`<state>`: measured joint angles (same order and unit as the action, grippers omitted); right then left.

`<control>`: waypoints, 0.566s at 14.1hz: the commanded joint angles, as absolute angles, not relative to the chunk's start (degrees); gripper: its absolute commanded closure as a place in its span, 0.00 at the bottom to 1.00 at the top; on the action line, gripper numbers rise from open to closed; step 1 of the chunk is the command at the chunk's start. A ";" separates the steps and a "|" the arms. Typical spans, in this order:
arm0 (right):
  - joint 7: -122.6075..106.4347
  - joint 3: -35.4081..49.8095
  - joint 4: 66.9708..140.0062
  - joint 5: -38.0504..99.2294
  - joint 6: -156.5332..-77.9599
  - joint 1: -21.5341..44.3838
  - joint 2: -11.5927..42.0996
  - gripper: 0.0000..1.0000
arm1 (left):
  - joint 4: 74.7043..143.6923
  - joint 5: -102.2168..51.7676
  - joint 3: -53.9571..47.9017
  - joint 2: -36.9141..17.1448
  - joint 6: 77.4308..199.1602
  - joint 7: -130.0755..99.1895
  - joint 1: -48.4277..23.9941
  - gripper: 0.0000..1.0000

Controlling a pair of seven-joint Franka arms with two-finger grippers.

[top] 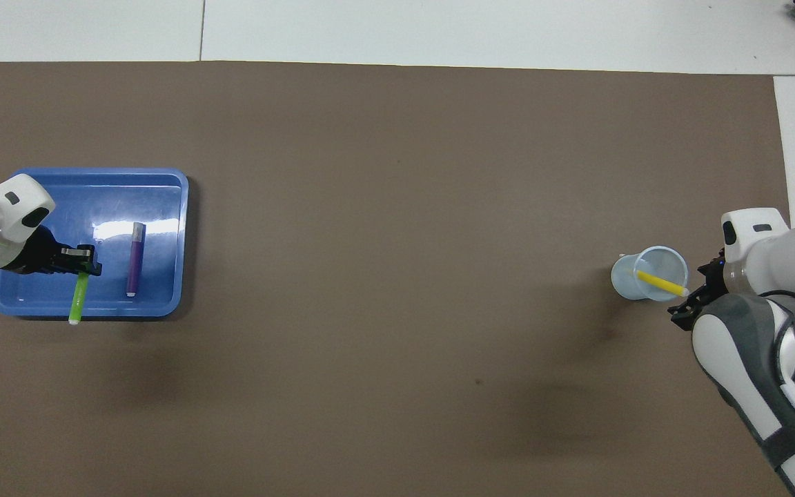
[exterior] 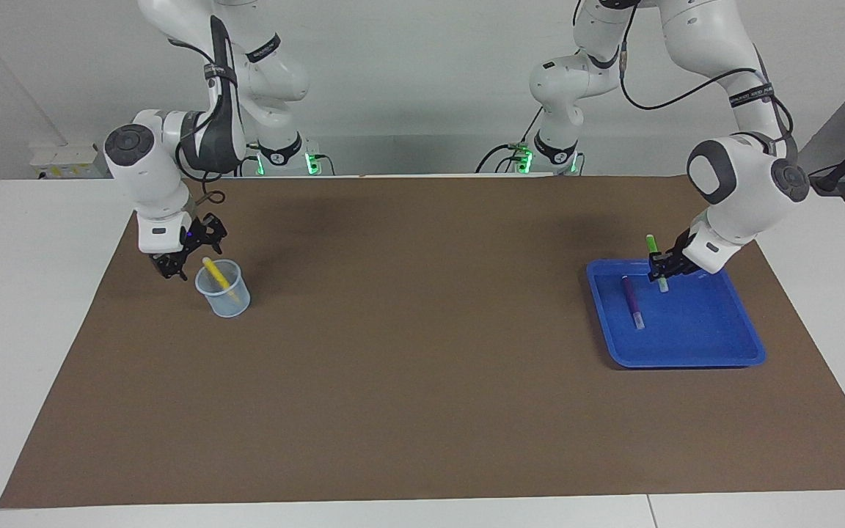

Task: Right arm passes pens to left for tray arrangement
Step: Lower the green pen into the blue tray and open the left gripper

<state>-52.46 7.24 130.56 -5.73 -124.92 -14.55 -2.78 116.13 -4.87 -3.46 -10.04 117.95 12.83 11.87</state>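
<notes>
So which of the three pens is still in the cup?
The yellow pen: it leans in the translucent cup. The purple pen lies in the blue tray, and the left gripper holds the green pen over it.

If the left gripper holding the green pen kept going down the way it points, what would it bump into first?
Most likely the tray floor. The left gripper points steeply down over it, holding the green pen beside the purple pen. How high it is above the floor is hard to tell.
</notes>
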 commanded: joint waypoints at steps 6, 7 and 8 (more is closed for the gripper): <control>-44.83 8.35 130.00 -5.36 -120.95 -14.50 -4.83 0.25 | 114.61 -2.90 -3.87 -15.03 124.27 14.68 13.62 1.00; -44.74 8.35 128.95 -4.93 -119.72 -14.50 -4.66 0.25 | 114.70 -2.81 -3.87 -15.73 125.50 14.76 13.71 1.00; -44.74 8.35 128.41 -4.75 -119.53 -14.50 -4.57 0.25 | 114.70 -2.81 -3.87 -16.60 126.81 14.77 13.71 1.00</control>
<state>-45.80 7.98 129.65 -5.58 -121.64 -14.36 -3.66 115.18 -3.91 -3.49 -14.77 124.31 14.18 13.07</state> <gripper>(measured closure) 0.198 0.824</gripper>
